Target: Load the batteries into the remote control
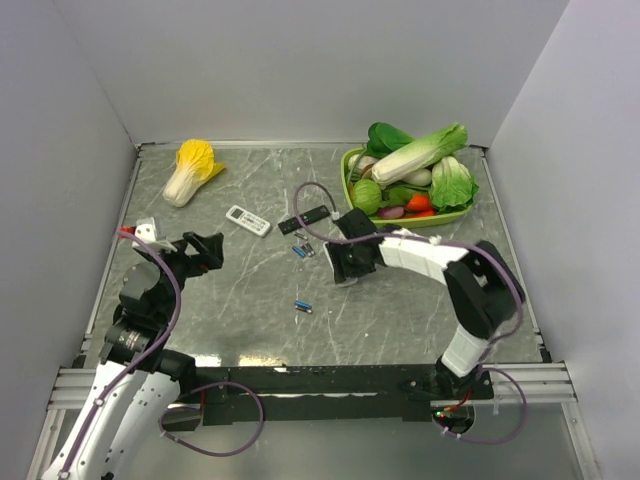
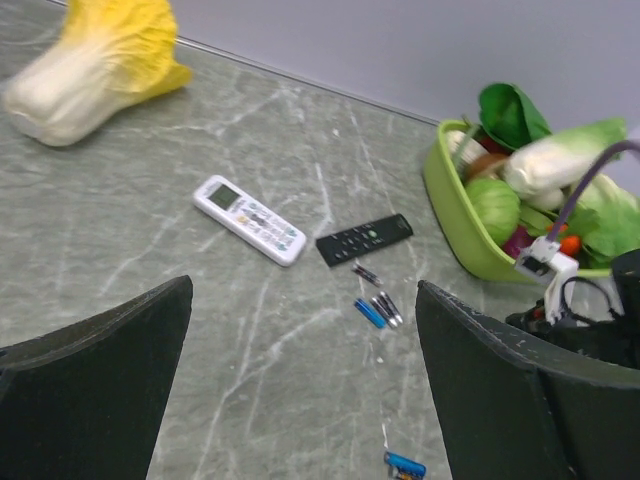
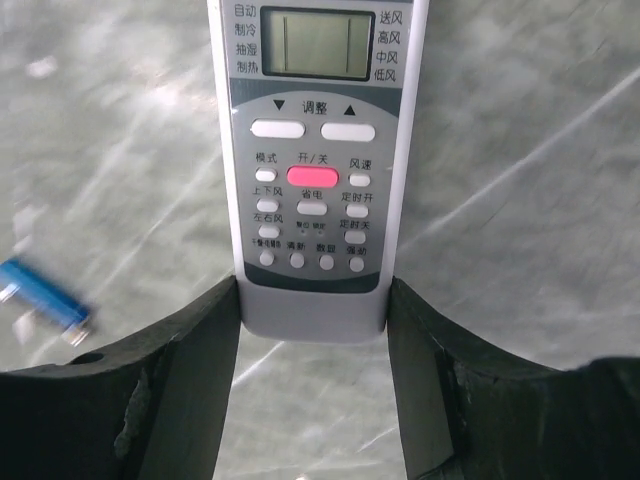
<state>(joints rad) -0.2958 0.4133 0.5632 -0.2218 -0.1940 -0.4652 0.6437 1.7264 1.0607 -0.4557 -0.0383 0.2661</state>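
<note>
Our right gripper [image 3: 313, 290] pinches the big remote control [image 3: 312, 180]. Its two dark fingers [image 3: 190, 370] press on both sides of the bottom end. The remote control is held up off the table [image 1: 240, 300] with its buttons facing up, and it has a little screen and one pink button. From above, our right arm covers almost all of it, so we see it well only in the right wrist view.

One blue battery [image 3: 45, 300] lies on the table just beside the left finger, a bit blurry. More batteries [image 1: 303, 250] lie in a small bunch between our two grippers, near the slim black remote [image 1: 303, 219]. Two more batteries lie side by side, closer to us.

Our left gripper [image 1: 205, 250] is spread wide, holds nothing, and is well apart from the remote control.

A small white remote [image 1: 248, 220] lies beside the black one. A purple wire [image 1: 300, 195] from our right arm loops close to the black remote. A yellow cabbage [image 1: 192, 170] sits in the far left corner. A green basket [image 2: 450, 215] full of veggies sits at the far right, just behind our right arm.
</note>
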